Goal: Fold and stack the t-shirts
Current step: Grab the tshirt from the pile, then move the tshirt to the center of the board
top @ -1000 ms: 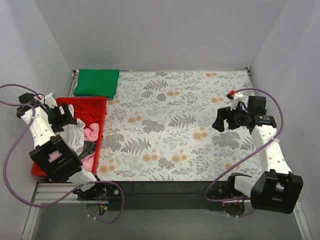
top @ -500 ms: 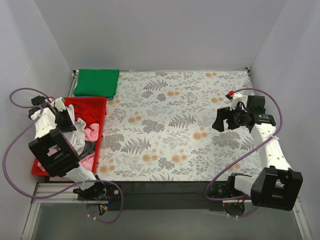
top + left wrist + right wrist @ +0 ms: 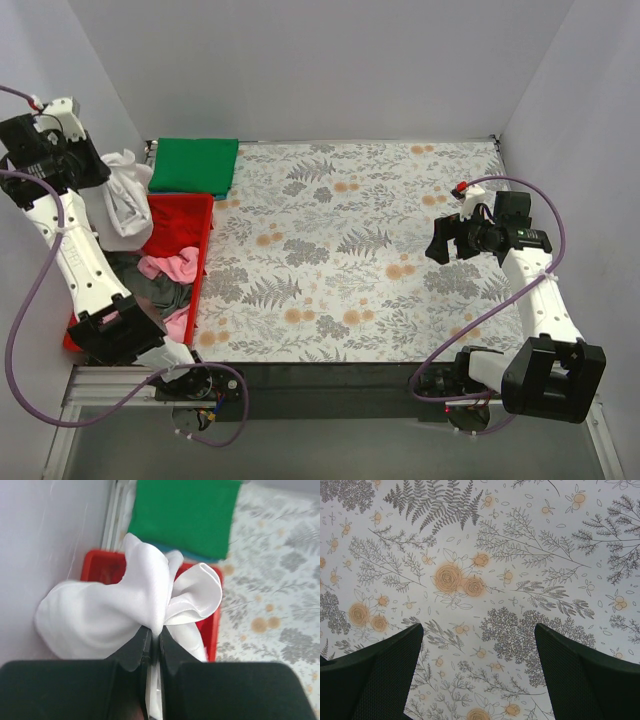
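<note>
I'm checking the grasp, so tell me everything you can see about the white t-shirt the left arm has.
The white t-shirt is soft, smooth plain cloth, crumpled into loose folds. The left gripper is shut on a pinch of it, and it hangs as a bundle over the far end of the red bin. Whether its lower end touches anything in the bin is unclear.

1. Left wrist view: the white t-shirt (image 3: 100,610) covers most of the red bin (image 3: 97,565); its gripped end vanishes between the fingers of the left pincer (image 3: 152,636).
2. The green t-shirt (image 3: 185,515) runs off at 12 o'clock.
3. The left pincer (image 3: 479,630) has its closed fingers cropped at 6 o'clock.
</note>
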Robot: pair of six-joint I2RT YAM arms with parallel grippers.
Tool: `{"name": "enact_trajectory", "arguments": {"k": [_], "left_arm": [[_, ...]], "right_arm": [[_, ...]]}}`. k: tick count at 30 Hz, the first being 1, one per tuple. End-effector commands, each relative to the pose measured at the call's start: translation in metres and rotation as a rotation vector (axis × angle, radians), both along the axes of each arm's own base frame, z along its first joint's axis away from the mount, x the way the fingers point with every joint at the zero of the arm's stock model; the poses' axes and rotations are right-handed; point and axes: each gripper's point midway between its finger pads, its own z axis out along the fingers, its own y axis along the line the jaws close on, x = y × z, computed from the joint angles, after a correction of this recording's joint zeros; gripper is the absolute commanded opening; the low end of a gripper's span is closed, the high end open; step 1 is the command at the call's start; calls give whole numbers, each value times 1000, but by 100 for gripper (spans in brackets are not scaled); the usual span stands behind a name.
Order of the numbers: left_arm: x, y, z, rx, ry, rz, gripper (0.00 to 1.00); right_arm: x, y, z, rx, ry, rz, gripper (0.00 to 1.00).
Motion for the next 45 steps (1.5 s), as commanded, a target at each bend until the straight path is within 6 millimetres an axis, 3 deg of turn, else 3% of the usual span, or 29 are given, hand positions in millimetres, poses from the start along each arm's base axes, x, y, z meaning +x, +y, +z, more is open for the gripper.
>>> {"name": "enact_trajectory", "arguments": {"k": [1,2,3,5,6,7,8,9,11,12,13,14,16,17,18,19,20,21,22,25,32,34,36,38,39,42,45], "left_arm": [[-1,-68,75,-26,-185,-206,0],[2,-90,101,-40,-263,-282,0],[5,-123,113,-55,-303,-382,0],[8,-168,143,-96,-409,-533,0],[8,-206,154,-123,-437,-631,0],[12,-225,162,-145,-458,-679,0],[23,-243,156,-191,-435,-729,0],[16,-280,175,-235,-461,-818,0],[11,-337,174,-322,-427,-978,0],[1,-352,180,-371,-424,-1037,0],[-4,-363,182,-409,-431,-1099,9],[-12,-369,179,-460,-406,-1156,29],[-13,-373,142,-547,-270,-1151,73],[-8,-367,124,-537,-229,-1116,85],[1,-357,97,-513,-183,-1058,86],[-2,-347,57,-497,-126,-1032,86],[2,-331,31,-487,-102,-985,86],[2,-323,13,-467,-90,-944,87],[-6,-319,-19,-467,-44,-934,87],[-24,-328,-55,-470,31,-980,88],[-52,-401,-114,-385,177,-1126,88],[-53,-421,-129,-401,209,-1118,85],[-61,-446,-158,-398,297,-1129,82],[-69,-468,-174,-398,335,-1166,80],[-67,-474,-189,-403,380,-1148,80],[-66,-489,-208,-433,432,-1141,85],[-57,-499,-215,-451,439,-1137,85]], "right_arm": [[7,3,23,-1,-78,26,98],[8,3,24,1,-80,27,98],[8,4,24,7,-79,31,98],[8,6,24,13,-78,41,98],[8,7,25,20,-82,51,98],[8,7,26,20,-81,54,98],[8,8,26,21,-81,58,98],[8,8,28,20,-85,62,98],[7,8,31,14,-100,68,99],[7,8,33,12,-100,70,98],[6,8,34,10,-104,75,99],[6,7,35,2,-106,77,98],[4,6,39,-9,-106,84,98],[3,5,41,-17,-109,86,98],[1,4,42,-29,-112,95,98],[0,3,45,-40,-124,96,98],[0,0,46,-58,-134,93,98],[-3,-2,46,-76,-137,102,98],[-4,-4,46,-90,-144,110,98],[-7,-11,33,-137,-114,124,98],[15,-25,5,-152,16,79,98],[27,-29,-1,-153,45,67,95],[42,-34,2,-157,36,36,94],[55,-40,-10,-168,73,2,92],[64,-46,-8,-183,75,-31,90],[81,-56,-25,-189,118,-80,90],[99,-60,-36,-187,139,-119,91]]}}
